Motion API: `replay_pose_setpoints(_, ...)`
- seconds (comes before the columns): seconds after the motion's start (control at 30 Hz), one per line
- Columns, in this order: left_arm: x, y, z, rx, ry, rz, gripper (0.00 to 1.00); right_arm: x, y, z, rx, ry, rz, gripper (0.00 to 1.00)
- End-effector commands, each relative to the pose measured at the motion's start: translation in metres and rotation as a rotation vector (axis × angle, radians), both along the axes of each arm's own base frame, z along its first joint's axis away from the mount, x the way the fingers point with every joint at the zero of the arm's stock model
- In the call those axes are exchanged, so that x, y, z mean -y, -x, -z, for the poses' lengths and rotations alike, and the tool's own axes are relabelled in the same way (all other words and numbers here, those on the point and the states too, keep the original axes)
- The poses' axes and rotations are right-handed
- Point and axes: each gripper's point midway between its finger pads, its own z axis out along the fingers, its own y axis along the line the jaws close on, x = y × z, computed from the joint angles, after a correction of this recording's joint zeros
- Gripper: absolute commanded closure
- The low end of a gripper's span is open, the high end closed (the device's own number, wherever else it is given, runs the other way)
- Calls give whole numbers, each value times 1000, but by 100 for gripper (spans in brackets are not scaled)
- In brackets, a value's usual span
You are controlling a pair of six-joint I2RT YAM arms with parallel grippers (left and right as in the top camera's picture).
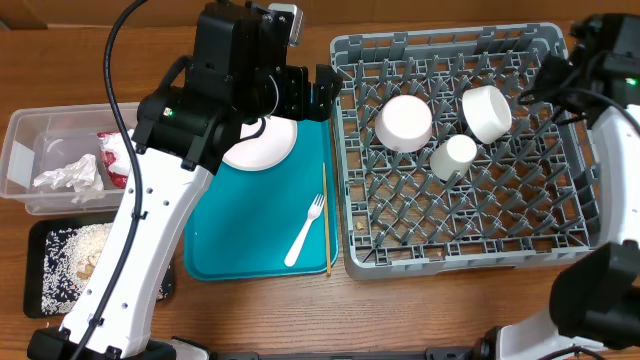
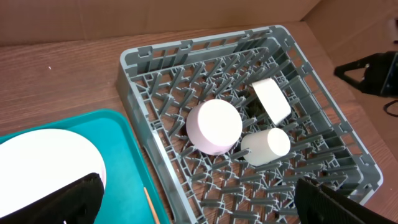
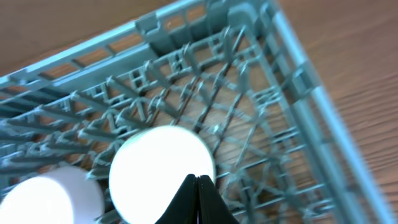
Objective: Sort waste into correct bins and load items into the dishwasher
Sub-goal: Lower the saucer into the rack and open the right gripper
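Observation:
The grey dishwasher rack [image 1: 455, 250] holds a pale pink bowl [image 1: 404, 122], a white bowl [image 1: 487, 112] and a small white cup [image 1: 455, 155]. A white plate [image 1: 262, 147], a white fork [image 1: 305, 230] and a wooden chopstick [image 1: 326, 215] lie on the teal tray [image 1: 250, 220]. My left gripper [image 1: 320, 92] is open and empty over the tray's far right corner, by the rack [image 2: 143, 81]; it also shows in the left wrist view [image 2: 199, 208]. My right gripper [image 1: 542, 85] is shut and empty above the white bowl [image 3: 161, 171]. The carrot is out of view.
The clear tub [image 1: 25, 150] at left holds crumpled white paper [image 1: 68, 175] and a red-and-white wrapper [image 1: 115, 155]. The black tray [image 1: 38, 240] at front left holds rice grains and beige scraps [image 1: 75, 260]. My left arm spans the table's left half.

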Motion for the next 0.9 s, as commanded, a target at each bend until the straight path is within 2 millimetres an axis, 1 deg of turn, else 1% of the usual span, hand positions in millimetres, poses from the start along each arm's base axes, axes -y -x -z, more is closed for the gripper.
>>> replay_pose_setpoints(0.0, -3, -4, -6, 25, -10, 0, 0, -24, -6, 22, -36, -178, -52, 96)
replay_pose_setpoints(0.07, -3, -4, -6, 25, -10, 0, 0, -33, -8, 39, -80, -193, -69, 96)
replay_pose_setpoints(0.1, -3, -4, -6, 25, -10, 0, 0, -43, -10, 49, -103, -200, -89, 96)
replay_pose_setpoints(0.23, -3, -4, -6, 25, -10, 0, 0, -68, -14, 66, -144, -206, -139, 96)
replay_pose_setpoints(0.37, -3, -4, -6, 25, -10, 0, 0, -83, -11, 78, -190, -211, -166, 96)
replay_pose_setpoints(0.5, -2, -4, -6, 25, -10, 1, 0, -91, -10, 79, -196, -211, -182, 96)
replay_pose_setpoints(0.57, -3, -4, -6, 25, -10, 0, 0, -94, -14, 72, -172, -227, -196, 96)
replay_pose_setpoints(0.6, -3, -4, -6, 25, -10, 0, 0, -95, -17, 63, -147, -248, -207, 96)
replay_pose_setpoints(0.63, -3, -4, -6, 25, -10, 0, 0, -93, -20, 53, -119, -259, -210, 96)
replay_pose_setpoints(0.67, -3, -4, -6, 25, -10, 0, 0, -83, -23, 38, -81, -253, -196, 96)
replay_pose_setpoints(0.7, -3, -4, -6, 25, -10, 0, 0, -75, -24, 30, -60, -247, -181, 96)
replay_pose_setpoints(0.77, -3, -4, -6, 25, -10, 0, 0, -59, -23, 25, -46, -238, -147, 96)
replay_pose_setpoints(0.8, -3, -4, -6, 25, -10, 0, 0, -50, -21, 26, -50, -230, -125, 96)
replay_pose_setpoints(0.83, -3, -4, -6, 25, -10, 0, 0, -35, -18, 30, -67, -210, -80, 96)
replay_pose_setpoints(0.87, -3, -4, -6, 25, -10, 0, 0, -28, -17, 33, -74, -205, -51, 96)
